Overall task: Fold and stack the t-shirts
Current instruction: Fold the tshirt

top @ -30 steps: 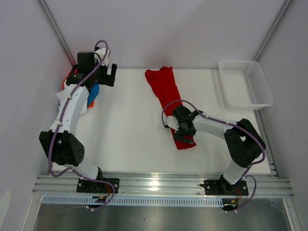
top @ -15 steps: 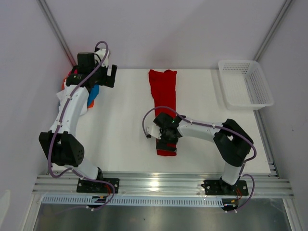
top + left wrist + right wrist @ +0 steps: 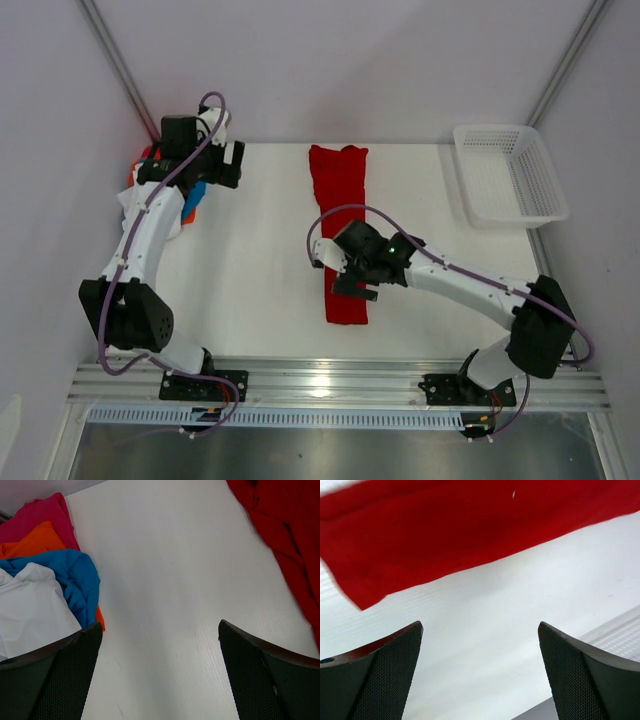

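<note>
The red t-shirt (image 3: 340,200) lies folded into a long narrow strip running from the back of the table toward the front. My right gripper (image 3: 352,285) hovers open over the strip's near part. In the right wrist view the red cloth (image 3: 470,525) crosses the top, and only bare table shows between the fingers of the right gripper (image 3: 480,625). A pile of t-shirts (image 3: 170,205) sits at the far left: pink (image 3: 40,515), orange (image 3: 35,542), blue (image 3: 75,575) and white (image 3: 30,605). My left gripper (image 3: 230,162) hangs open beside the pile, holding nothing.
A white mesh basket (image 3: 508,175) stands at the back right corner. The aluminium rail (image 3: 330,380) runs along the table's near edge. Slanted frame posts rise at the back left and back right.
The red strip's near end swung left, so it now lies straight instead of slanted. The right gripper then drew back a little and its elbow swung out to the right. The left arm barely moved.
</note>
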Controlling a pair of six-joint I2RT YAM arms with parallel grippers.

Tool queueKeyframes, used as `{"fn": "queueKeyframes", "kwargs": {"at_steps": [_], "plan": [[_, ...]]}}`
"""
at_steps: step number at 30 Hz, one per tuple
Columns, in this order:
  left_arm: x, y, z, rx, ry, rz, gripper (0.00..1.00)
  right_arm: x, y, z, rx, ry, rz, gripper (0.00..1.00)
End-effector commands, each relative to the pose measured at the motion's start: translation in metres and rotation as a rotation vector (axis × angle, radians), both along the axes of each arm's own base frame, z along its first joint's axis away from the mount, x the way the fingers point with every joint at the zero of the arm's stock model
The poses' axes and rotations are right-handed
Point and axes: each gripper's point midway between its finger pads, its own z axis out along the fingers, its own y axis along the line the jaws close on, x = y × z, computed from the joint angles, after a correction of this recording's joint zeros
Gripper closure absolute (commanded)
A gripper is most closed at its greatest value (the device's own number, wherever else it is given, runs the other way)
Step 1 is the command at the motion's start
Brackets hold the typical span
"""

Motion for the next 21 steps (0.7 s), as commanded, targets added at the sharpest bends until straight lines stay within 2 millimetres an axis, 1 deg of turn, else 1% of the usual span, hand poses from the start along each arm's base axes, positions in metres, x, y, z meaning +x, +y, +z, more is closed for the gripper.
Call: {"fn": "queueKeyframes", "kwargs": {"at_steps": [1, 2, 3, 4, 5, 6, 8, 9, 10, 11, 12, 14, 16, 17, 19, 21], "plan": [[-0.012, -0.007, 0.040, -0.033, -0.112, -0.041, 0.01, -0.026, 0.009, 0.041, 0.051, -0.045, 0.031, 0.01], [-0.013, -0.006, 0.045, -0.034, -0.121, -0.039, 0.01, -0.037, 0.010, 0.039, 0.041, -0.028, 0.045, 0.01], [-0.014, -0.006, 0.048, -0.028, -0.124, -0.039, 0.01, -0.057, 0.016, 0.029, 0.028, -0.014, 0.074, 0.01], [-0.014, -0.005, 0.050, -0.027, -0.127, -0.037, 0.01, -0.067, 0.020, 0.023, 0.017, -0.014, 0.089, 0.01], [-0.014, -0.004, 0.053, -0.025, -0.135, -0.034, 0.01, -0.079, 0.016, 0.009, -0.020, -0.006, 0.105, 0.01], [-0.015, -0.004, 0.055, -0.025, -0.136, -0.034, 0.01, -0.091, 0.018, 0.001, -0.021, 0.031, 0.115, 0.01], [-0.016, -0.004, 0.055, -0.025, -0.138, -0.033, 0.01, -0.084, 0.019, -0.009, -0.015, 0.001, 0.105, 0.01], [-0.017, -0.004, 0.056, -0.027, -0.139, -0.031, 0.01, -0.084, 0.010, -0.017, -0.048, -0.035, 0.109, 0.01], [-0.017, -0.004, 0.055, -0.029, -0.140, -0.030, 0.01, -0.087, 0.020, -0.014, 0.002, -0.049, 0.126, 0.01], [-0.018, -0.004, 0.053, -0.028, -0.136, -0.029, 0.01, -0.092, 0.023, -0.016, 0.023, -0.034, 0.135, 0.01], [-0.017, -0.004, 0.052, -0.026, -0.136, -0.028, 0.01, -0.102, 0.028, -0.024, 0.044, -0.018, 0.166, 0.01], [-0.016, -0.002, 0.050, -0.021, -0.133, -0.024, 0.01, -0.110, 0.028, -0.032, 0.042, -0.044, 0.197, 0.01], [-0.015, -0.001, 0.049, -0.015, -0.131, -0.020, 0.01, -0.116, 0.024, -0.049, 0.011, -0.084, 0.231, 0.01], [-0.015, -0.001, 0.045, -0.016, -0.122, -0.020, 0.01, -0.118, 0.024, -0.053, 0.010, -0.089, 0.239, 0.01], [-0.014, -0.001, 0.044, -0.013, -0.122, -0.020, 0.01, -0.127, 0.031, -0.056, 0.044, -0.077, 0.258, 0.01], [-0.013, -0.001, 0.042, -0.013, -0.116, -0.018, 0.01, -0.132, 0.042, -0.051, 0.093, -0.062, 0.272, 0.01]]}}
